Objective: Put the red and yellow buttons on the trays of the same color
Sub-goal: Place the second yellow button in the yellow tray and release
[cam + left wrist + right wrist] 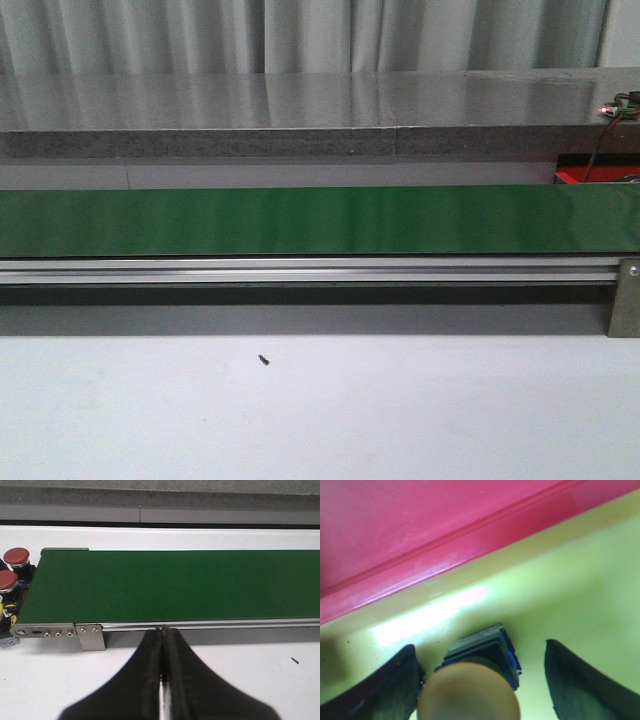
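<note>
In the right wrist view a yellow-capped button [469, 692] on a dark blue-edged base stands on the yellow tray [570, 580]. My right gripper [480, 647] is open around it. One finger [395, 685] is close against the button and the other finger [575, 680] stands well apart. The red tray [395, 530] lies beside the yellow one. In the left wrist view my left gripper [163, 630] is shut and empty, just in front of the belt's rail. Two red buttons [16, 556] [7, 580] stand past the belt's end. Neither gripper shows in the front view.
A long green conveyor belt [300, 220] with an aluminium rail [300, 270] crosses the white table [400, 420]. A small black screw [264, 359] lies on the table. A grey ledge [300, 110] runs behind the belt, with a red part [575, 177] at the far right.
</note>
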`<state>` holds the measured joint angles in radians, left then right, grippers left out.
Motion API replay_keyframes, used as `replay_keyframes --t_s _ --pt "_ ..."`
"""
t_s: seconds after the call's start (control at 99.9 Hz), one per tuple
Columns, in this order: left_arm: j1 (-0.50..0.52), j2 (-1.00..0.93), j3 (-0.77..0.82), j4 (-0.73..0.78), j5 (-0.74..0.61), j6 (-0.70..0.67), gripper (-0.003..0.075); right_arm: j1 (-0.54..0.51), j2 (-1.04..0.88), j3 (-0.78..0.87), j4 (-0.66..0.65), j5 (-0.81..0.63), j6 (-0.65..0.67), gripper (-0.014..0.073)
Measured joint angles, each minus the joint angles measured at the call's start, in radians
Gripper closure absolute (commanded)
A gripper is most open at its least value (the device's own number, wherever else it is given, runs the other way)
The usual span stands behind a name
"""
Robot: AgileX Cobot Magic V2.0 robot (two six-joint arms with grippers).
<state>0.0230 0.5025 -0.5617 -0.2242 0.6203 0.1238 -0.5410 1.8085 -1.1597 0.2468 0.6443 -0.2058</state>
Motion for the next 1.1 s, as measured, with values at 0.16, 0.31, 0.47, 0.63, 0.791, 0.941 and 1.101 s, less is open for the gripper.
replay_keyframes --t_s 0.16,0.31,0.47,0.63,0.791,0.941,1.101 --pt "0.0 0.0 0.0 0.0 0.0 0.0 0.074 0.0 -0.036 0.0 -0.004 0.0 0.0 0.0058" --pt "0.0 0.0 0.0 0.0 -0.001 0.0 0.074 0.0 -0.125 0.002 -0.004 0.008 0.0 0.0058" --pt "0.0 0.0 0.0 0.0 -0.001 0.0 0.074 0.032 -0.236 0.002 -0.024 0.035 0.0 0.0214" --pt "0.0 0.0 0.0 0.0 -0.001 0.0 0.074 0.108 -0.36 0.012 -0.044 0.047 0.0 0.0587" --pt "0.0 0.0 0.0 0.0 -0.001 0.0 0.074 0.197 -0.491 0.09 -0.052 0.032 0.0 0.066" --pt "0.0 0.0 0.0 0.0 -0.001 0.0 0.074 0.302 -0.62 0.208 -0.058 -0.05 0.0 0.066" --pt "0.0 0.0 0.0 0.0 -0.002 0.0 0.074 0.395 -0.754 0.334 -0.059 -0.116 0.0 0.066"
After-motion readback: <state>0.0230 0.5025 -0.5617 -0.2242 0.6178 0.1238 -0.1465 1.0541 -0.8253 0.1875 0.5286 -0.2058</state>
